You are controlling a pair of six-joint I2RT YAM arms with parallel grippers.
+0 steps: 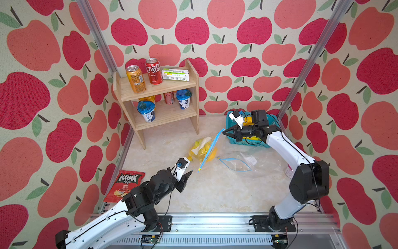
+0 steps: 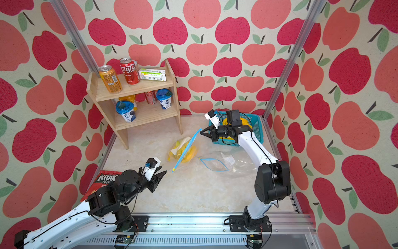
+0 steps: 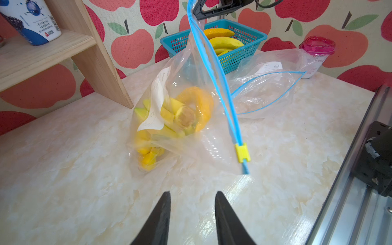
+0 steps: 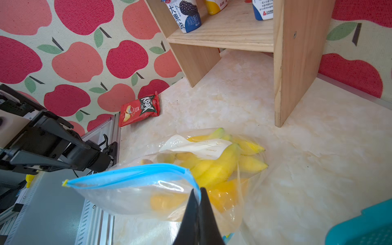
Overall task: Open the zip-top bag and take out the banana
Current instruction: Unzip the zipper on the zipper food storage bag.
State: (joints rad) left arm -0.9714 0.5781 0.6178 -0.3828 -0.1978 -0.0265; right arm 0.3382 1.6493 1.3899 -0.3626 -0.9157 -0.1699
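You're pinching the floppy, slippery bag (image 3: 191, 135) by its zip top with the right gripper (image 4: 198, 189) — the left gripper (image 3: 193, 193) is hanging open, empty.

clear plastic zip-top bag (image 3: 191, 148): transparent, blue zip strip, yellow slider clip (image 3: 242, 152)
curved bananas (image 4: 216, 169): yellow, greenish tips
flat empty plastic bag (image 1: 237, 163): transparent, blue zip outline
rectangular plastic mesh basket (image 3: 239, 57): teal
stone-look tabletop (image 1: 204, 194): cream, marble veining
fabric wall panels (image 1: 193, 32): beige, red and coral apples, green leaves
two-tier wooden shelf (image 1: 192, 73): pale natural wood
flat foil chip packet (image 1: 125, 183): red, white lettering outlined black
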